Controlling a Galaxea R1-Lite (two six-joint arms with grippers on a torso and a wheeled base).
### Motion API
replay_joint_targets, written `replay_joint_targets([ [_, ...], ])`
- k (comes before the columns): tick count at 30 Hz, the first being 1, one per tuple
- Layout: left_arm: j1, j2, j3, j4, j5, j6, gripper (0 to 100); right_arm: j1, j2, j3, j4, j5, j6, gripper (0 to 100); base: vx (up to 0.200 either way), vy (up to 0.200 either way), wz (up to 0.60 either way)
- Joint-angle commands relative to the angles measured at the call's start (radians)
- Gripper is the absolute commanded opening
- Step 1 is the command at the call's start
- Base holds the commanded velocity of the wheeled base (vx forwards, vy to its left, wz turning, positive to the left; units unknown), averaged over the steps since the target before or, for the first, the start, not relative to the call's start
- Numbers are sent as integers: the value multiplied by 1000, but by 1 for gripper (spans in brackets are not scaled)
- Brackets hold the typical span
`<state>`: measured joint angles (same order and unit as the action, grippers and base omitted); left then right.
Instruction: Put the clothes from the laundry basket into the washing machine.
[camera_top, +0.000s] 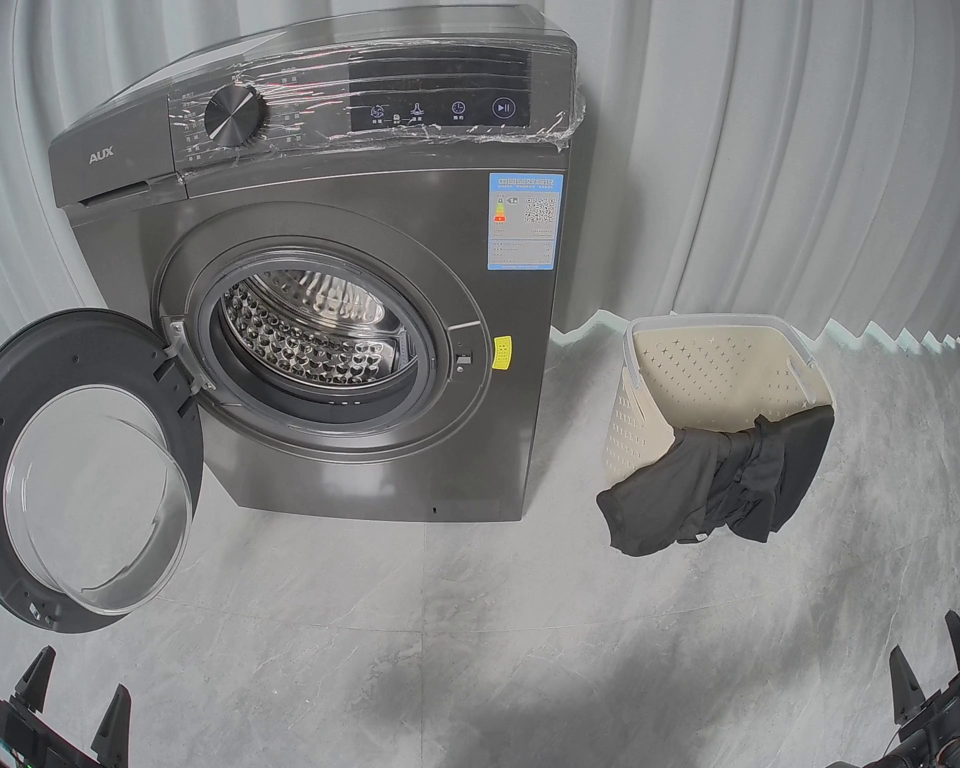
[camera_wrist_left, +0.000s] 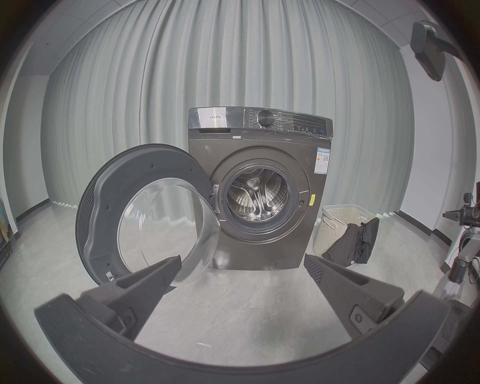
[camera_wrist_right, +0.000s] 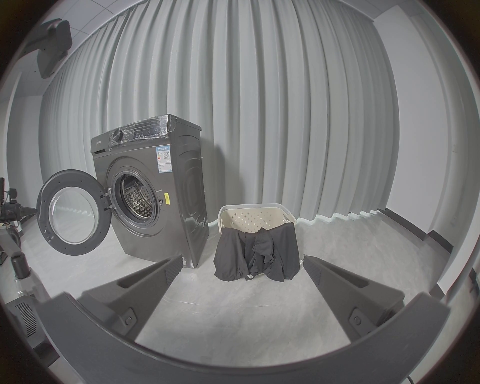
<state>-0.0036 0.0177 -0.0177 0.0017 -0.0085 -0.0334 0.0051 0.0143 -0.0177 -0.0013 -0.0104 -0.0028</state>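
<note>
Dark clothes (camera_top: 715, 485) hang over the near rim of the cream laundry basket (camera_top: 640, 335). Their long axis runs sideways along that rim, and the loose ends point down the outer wall toward the grey floor (camera_top: 500, 620). The basket stands just right of the washing machine (camera_top: 400, 200), whose round door (camera_top: 60, 350) is swung wide to the left, baring the steel drum (camera_top: 310, 330). Low in the foreground, well apart from both, the left claw (camera_top: 82, 672) and right claw (camera_top: 925, 635) are spread and hold nothing.
</note>
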Motion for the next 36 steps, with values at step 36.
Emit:
replay_joint_targets([
  [36, 1, -18, 15, 0, 1, -3, 100, 1, -14, 18, 0, 0, 0, 100, 0, -133, 0],
])
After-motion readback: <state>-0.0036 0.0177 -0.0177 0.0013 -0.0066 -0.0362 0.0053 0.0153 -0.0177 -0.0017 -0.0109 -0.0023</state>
